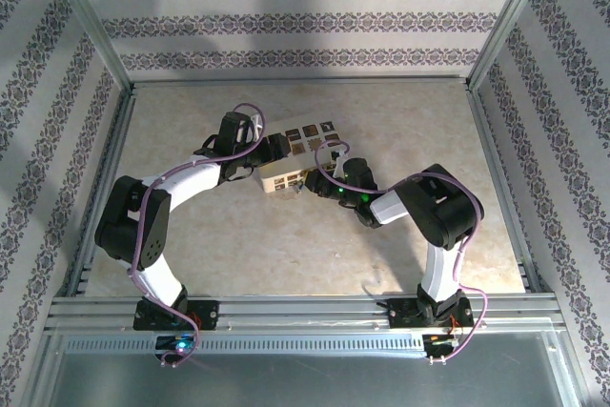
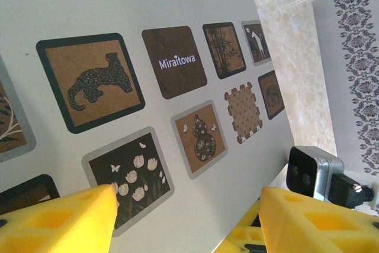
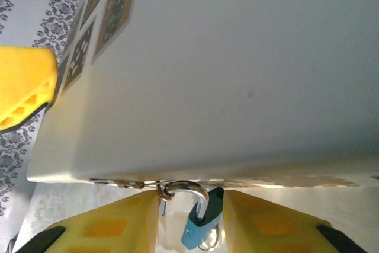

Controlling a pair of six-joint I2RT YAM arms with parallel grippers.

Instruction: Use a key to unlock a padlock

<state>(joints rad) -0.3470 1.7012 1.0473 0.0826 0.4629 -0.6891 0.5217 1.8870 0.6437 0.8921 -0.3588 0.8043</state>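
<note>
- Sitting on the worktop (image 1: 238,245) in the top view, a white box (image 1: 291,167) with printed tiles on its lid lies between the two hands. Its lid is down, so the inside is hidden.
- The left hand (image 1: 272,152) is at the box's left end and the right hand (image 1: 319,180) at its near right corner. The lock is too small to make out from here.
- In the left wrist view the left hand's yellow fingers (image 2: 65,220) are spread wide, so the hand is open, and the tiled lid spans the gap ahead of them. I cannot tell whether they press on the box.
- Just beyond the right-side finger, off the lid's edge, is a small silver camera (image 2: 308,170).
- In the right wrist view the right hand is open too, its fingers well apart.
- The padlock (image 3: 201,224) hangs in the gap between those fingers, nearer the right-side one. Its silver shackle is hooked through a metal loop (image 3: 167,191) at the box's edge.
- The padlock's long axis runs from the shackle at the box down toward the wrist, tilted a little. Its blue body points away from the box.
- A thin metal ring (image 3: 208,242) shows under the body. I cannot tell whether a key sits in the lock.
- Another yellow finger (image 3: 23,87) rests against the box far to the left of this hand.
</note>
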